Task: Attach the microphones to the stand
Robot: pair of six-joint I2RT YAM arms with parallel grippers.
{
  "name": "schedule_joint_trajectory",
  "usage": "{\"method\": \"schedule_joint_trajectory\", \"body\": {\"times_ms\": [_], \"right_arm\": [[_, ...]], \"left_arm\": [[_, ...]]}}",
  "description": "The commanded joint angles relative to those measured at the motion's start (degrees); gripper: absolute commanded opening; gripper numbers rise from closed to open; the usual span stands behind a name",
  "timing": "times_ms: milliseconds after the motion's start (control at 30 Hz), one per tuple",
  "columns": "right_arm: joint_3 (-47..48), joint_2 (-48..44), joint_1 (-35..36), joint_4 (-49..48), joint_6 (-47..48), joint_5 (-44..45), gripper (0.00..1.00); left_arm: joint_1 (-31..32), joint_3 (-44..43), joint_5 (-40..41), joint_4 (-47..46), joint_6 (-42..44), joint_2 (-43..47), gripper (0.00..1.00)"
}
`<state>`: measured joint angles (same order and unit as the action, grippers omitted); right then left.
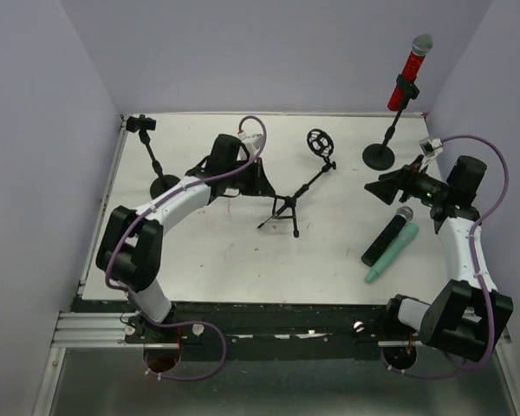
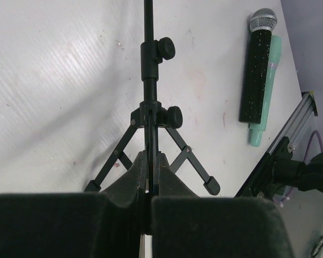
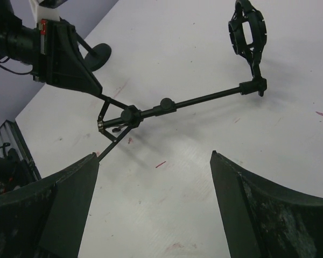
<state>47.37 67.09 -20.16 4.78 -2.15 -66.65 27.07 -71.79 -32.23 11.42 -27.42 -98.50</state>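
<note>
The red microphone sits in the clip of a round-base stand at the back right. The black microphone and the mint-green microphone lie side by side on the table at the right; both also show in the left wrist view, black and green. My left gripper is shut on a leg of the tilted tripod stand, whose empty clip points back right. My right gripper is open and empty above the table, behind the two lying microphones.
A second round-base stand with an empty clip stands at the back left. The white table's front edge borders a black rail. Walls close in the back and both sides.
</note>
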Motion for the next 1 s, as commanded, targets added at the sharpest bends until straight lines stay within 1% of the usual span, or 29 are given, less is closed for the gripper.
{"method": "schedule_joint_trajectory", "body": {"times_ms": [0,67,133,200,267,367,400,467,500,567,600,667,767,867,967], "right_arm": [[-2.02,0.85,0.12,-4.16,-3.73,-3.83,0.92],[-3.25,1.20,0.12,-8.36,-6.45,-5.23,0.92],[-4.65,2.08,0.65,-12.75,-11.10,-6.73,0.92],[-6.15,3.13,2.22,-16.71,-15.23,-6.65,0.92],[-6.77,3.75,5.12,-18.57,-17.09,-4.81,0.92],[-6.42,5.06,11.44,-18.92,-17.62,-0.51,0.92],[-6.16,5.42,13.11,-20.14,-19.45,1.24,0.92],[-6.15,7.08,16.63,-25.75,-24.80,3.62,0.91],[-6.07,7.96,17.69,-29.17,-27.87,4.94,0.91],[-4.15,9.72,19.98,-32.45,-32.37,7.84,0.91],[-2.65,10.68,21.99,-32.03,-32.65,9.16,0.91],[1.04,11.92,24.54,-28.17,-32.04,13.89,0.91],[5.87,13.68,26.93,-23.86,-32.91,21.36,0.91],[6.94,15.08,27.81,-26.29,-36.94,24.02,0.91],[7.55,16.93,29.12,-29.91,-40.99,23.85,0.89]], "left_arm": [[-0.17,11.29,2.25,-18.25,-1.58,10.06,0.00],[-0.09,16.13,2.96,-22.74,-2.55,13.93,0.00],[-0.18,19.74,3.66,-25.47,-3.34,17.27,0.00],[-0.09,23.26,4.45,-28.28,-4.48,21.13,0.00],[0.44,26.86,5.94,-31.36,-5.53,25.09,0.00],[1.75,31.26,8.93,-34.88,-7.03,30.46,0.00],[2.45,32.75,9.89,-36.11,-7.64,32.47,0.00],[3.86,34.86,12.96,-37.78,-8.79,35.38,0.00],[4.56,35.83,14.29,-38.48,-9.31,36.61,0.00],[5.80,37.77,17.18,-39.80,-10.89,39.25,0.00],[6.32,38.65,18.68,-40.59,-11.60,40.48,0.00],[7.82,40.58,21.49,-42.35,-13.09,42.68,0.00],[9.57,42.08,24.31,-43.85,-14.41,44.70,0.00],[10.81,42.08,25.11,-43.94,-15.03,45.59,0.00],[11.86,42.26,25.72,-44.38,-15.21,46.03,0.00]]}}
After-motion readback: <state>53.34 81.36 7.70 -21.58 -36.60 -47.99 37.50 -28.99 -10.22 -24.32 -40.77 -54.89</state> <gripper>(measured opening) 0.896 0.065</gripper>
